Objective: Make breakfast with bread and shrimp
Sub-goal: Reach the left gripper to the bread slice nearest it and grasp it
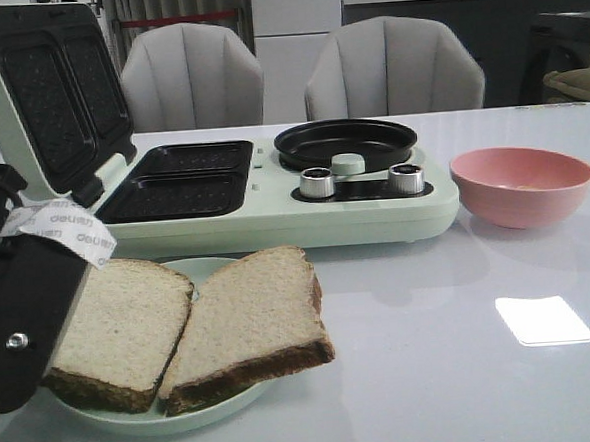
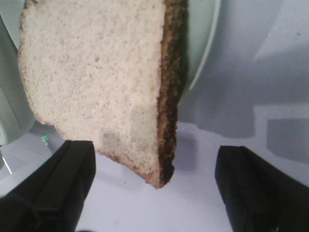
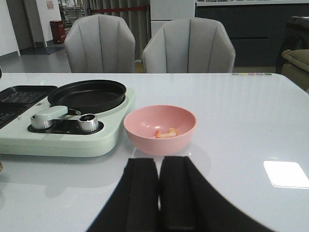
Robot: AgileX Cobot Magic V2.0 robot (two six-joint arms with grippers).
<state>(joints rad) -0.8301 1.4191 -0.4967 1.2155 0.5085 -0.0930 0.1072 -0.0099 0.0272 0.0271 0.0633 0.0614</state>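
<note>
Looking over the worktop (image 1: 464, 371), you've got the two slices of bread (image 1: 246, 324) lying side by side on a pale green plate (image 1: 202, 417) right at the near edge, the right slice overhanging the rim. Your left pincer (image 2: 154, 188) sits wide apart just short of that plate, with one corner of a slice poking between the fingers (image 2: 53, 188) but not touching either one. In the front view the left arm (image 1: 25, 318) covers the left slice's edge.

Your right pincer (image 3: 159, 193) is mostly closed, fingers not fully shut, parked well above the worktop just in front of the pink bowl (image 3: 145, 130). The shrimp (image 3: 166, 133) is in the bottom of that bowl. Behind the plate, the mint breakfast maker (image 1: 274, 212) has its lid (image 1: 46, 86) flipped up, the round black pan (image 1: 345, 143) sitting on its right side, next to the bowl.
</note>
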